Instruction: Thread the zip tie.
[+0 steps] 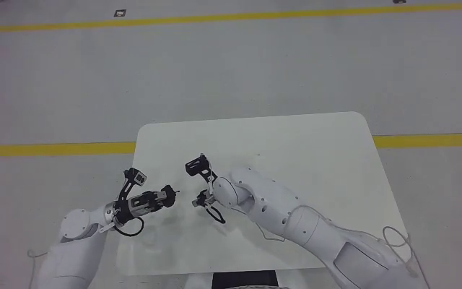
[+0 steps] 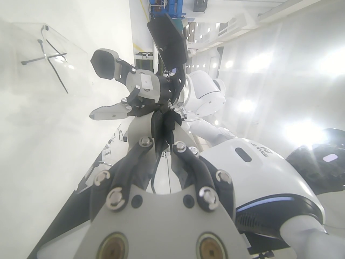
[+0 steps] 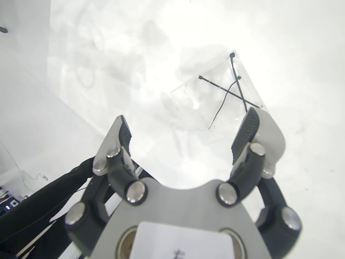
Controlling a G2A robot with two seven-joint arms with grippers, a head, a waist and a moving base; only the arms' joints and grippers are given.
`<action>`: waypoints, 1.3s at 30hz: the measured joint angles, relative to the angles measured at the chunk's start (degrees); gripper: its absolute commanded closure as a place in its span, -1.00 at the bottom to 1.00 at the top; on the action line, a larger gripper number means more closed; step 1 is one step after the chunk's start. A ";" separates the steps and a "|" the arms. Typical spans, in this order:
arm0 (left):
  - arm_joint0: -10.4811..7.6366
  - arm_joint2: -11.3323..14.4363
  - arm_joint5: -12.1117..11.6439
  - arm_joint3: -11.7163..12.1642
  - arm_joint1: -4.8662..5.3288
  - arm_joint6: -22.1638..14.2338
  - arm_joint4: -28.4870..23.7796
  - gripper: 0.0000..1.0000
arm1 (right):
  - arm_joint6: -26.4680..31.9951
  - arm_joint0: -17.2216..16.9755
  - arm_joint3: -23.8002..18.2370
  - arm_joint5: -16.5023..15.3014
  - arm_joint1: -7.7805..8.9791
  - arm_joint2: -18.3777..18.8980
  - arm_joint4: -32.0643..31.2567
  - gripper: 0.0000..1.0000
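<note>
Over the white table [image 1: 325, 144], on the side nearest the robot, the two arms meet with their tips close together but not touching. The right gripper [image 3: 187, 117] hangs wide open with nothing in it, its ribbed pads aimed down at a clear tray [image 3: 183, 103] just beyond them. In the tray a few black zip ties [image 3: 232, 92] lie crossed over one another. The left gripper [image 2: 162, 136] has its fingers drawn right together. A thin dark strand seems to trail back from between them (possibly a tie, though I cannot tell from here). I would say this is the picking-up stage, since no tail has been fed through a head yet. The next move looks to be the right arm's: lower over the tray, line its open fingers across one strap rather than the crossing point, and close on that strap alone. That takes a careful approach, since the ties are thin, lie flat, and overlap, so a careless pinch could lift two at once or slide off.
</note>
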 measured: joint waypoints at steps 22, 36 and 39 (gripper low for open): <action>0.00 0.00 0.00 0.00 0.00 0.00 0.00 1.00 | 3.45 -2.80 4.80 0.00 -4.86 4.49 -9.46 0.40; 0.00 0.00 0.00 0.00 0.00 0.00 0.00 1.00 | 5.29 -3.72 10.02 0.00 -8.53 5.53 -16.84 0.44; 0.00 0.00 0.00 0.00 0.00 0.00 0.00 1.00 | 5.41 -3.78 11.28 0.00 -9.33 5.84 -18.05 0.46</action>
